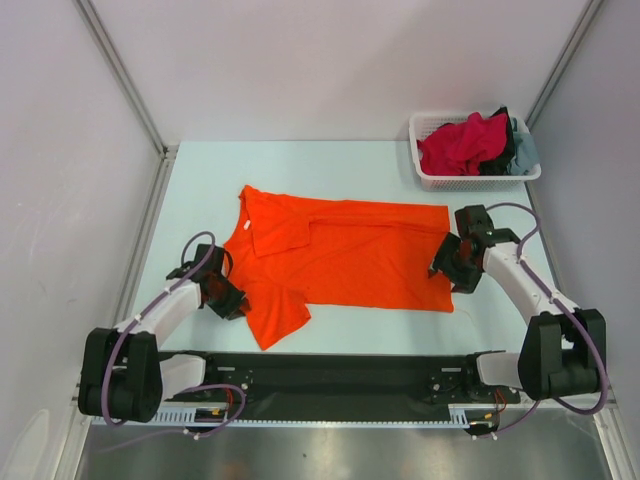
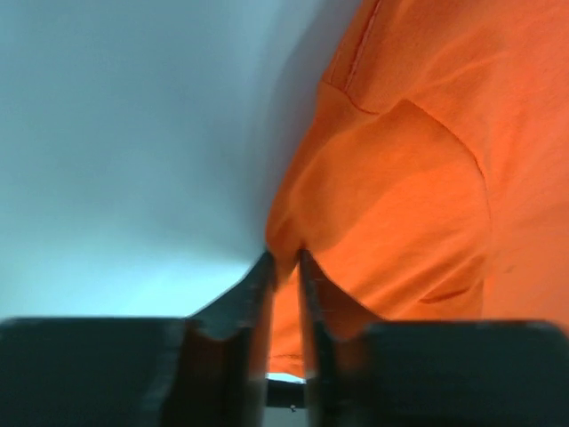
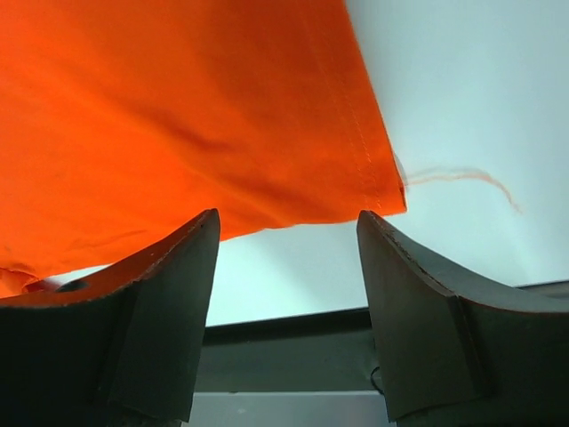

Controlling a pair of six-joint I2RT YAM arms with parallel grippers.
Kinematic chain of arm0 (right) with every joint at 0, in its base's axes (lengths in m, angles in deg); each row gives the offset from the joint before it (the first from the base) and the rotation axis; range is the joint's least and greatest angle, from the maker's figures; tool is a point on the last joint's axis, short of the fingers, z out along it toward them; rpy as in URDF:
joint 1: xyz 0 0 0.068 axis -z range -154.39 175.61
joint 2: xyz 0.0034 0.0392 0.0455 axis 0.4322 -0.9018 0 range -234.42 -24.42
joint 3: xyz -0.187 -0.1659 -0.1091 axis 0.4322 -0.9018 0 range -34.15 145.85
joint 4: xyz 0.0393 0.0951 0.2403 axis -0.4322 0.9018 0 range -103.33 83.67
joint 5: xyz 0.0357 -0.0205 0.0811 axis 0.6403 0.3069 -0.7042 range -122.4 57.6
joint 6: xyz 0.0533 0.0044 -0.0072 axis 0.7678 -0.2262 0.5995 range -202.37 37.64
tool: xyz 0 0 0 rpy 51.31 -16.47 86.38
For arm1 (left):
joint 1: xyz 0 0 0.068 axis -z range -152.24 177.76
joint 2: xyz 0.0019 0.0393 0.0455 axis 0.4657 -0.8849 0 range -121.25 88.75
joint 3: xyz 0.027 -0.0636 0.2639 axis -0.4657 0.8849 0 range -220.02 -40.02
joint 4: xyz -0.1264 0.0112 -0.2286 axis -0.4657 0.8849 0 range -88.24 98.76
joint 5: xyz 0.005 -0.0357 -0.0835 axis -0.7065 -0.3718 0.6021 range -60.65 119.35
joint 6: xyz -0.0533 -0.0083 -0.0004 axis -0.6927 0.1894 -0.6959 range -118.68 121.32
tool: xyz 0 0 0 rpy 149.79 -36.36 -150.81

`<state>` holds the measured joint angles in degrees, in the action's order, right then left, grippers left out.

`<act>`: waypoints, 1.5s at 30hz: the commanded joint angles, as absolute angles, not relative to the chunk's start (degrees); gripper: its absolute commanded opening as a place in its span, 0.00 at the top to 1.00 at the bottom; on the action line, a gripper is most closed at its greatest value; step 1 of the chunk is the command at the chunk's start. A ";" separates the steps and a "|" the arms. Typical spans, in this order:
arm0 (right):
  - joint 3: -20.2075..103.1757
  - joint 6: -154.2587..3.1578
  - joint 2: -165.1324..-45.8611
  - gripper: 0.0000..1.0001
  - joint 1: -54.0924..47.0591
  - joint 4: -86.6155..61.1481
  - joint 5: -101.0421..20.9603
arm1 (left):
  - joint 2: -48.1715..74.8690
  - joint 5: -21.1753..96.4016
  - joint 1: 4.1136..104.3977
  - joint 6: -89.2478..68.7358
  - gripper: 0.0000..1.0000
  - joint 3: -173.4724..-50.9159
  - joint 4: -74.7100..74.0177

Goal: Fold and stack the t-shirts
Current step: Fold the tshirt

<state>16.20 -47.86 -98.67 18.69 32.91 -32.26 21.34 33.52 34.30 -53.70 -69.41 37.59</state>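
One orange t-shirt [image 1: 345, 260] lies spread on the table [image 1: 200, 190], mid-field. Left gripper [image 2: 284, 258] is clenched on a pinch of cloth at its near-left sleeve. Right gripper [image 3: 289, 218] is released, jaws wide, at the right hem corner, gripping nothing. Other t-shirts [image 1: 462, 145] are heaped in the white basket [image 1: 470, 182], far right.

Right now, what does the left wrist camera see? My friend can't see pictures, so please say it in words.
The left gripper pinches a raised fold at the edge of an orange t-shirt between its two dark fingers. The shirt fills the right side of the view, and the pale blue table fills the left.
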 commanded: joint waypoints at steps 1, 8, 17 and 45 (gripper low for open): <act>13.41 -43.44 -98.51 0.32 21.03 33.08 -34.40 | 20.28 31.64 34.00 -55.02 0.81 -65.69 37.18; 7.96 -42.29 -97.19 0.50 29.38 33.16 -35.48 | 22.13 32.51 34.00 -53.35 1.00 -65.60 36.65; 4.61 -40.09 -96.04 0.55 30.97 31.50 -37.41 | 25.03 33.84 34.00 -51.59 1.00 -67.00 37.44; 4.34 -44.03 -100.09 0.98 31.32 28.15 -35.66 | 28.90 33.31 34.87 -41.48 1.00 -77.72 40.43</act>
